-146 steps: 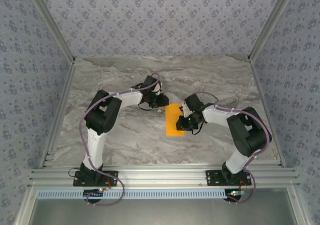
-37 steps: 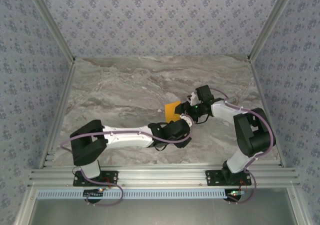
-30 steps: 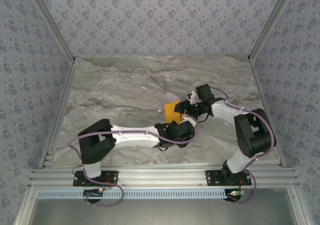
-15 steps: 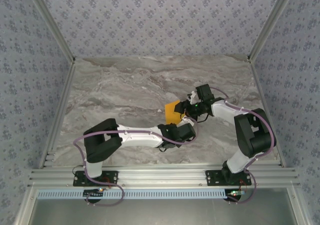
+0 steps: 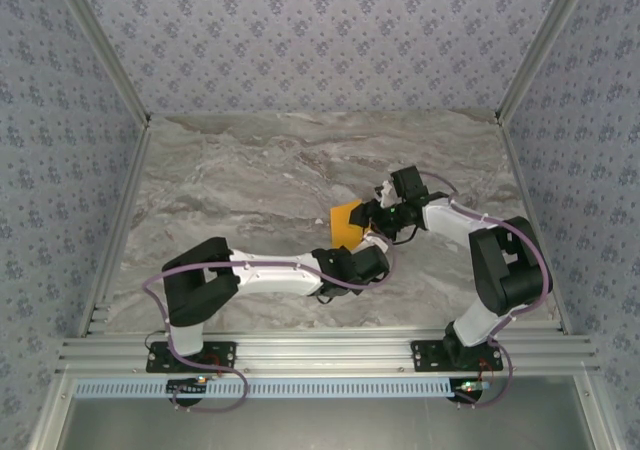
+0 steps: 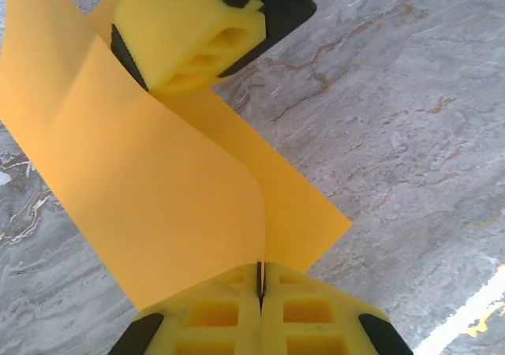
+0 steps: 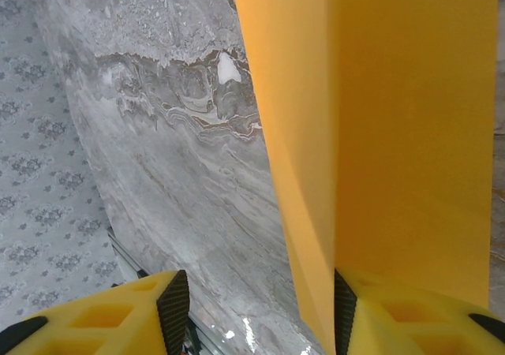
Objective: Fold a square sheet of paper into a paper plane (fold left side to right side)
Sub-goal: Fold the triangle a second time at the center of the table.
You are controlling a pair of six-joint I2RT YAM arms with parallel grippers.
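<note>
Above open marble [image 5: 230, 180], paper [image 5: 346, 225] edge aloft

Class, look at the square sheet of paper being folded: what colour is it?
The square sheet of paper is plain bright orange, clearest in the left wrist view.

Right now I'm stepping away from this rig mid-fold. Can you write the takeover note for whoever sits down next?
Left gripper: shut, pinching one edge of the square sheet of paper; that upper layer is lifted and curved.
Right gripper: open, with one finger against the sheet at the opposite end.
Sheet: on the table, centre-right, between the two grippers, doubled into two layers.
Done: the first fold across looks made.
Left: flatten the lifted layer, then make the nose and wing folds. There is no plane shape yet.
</note>
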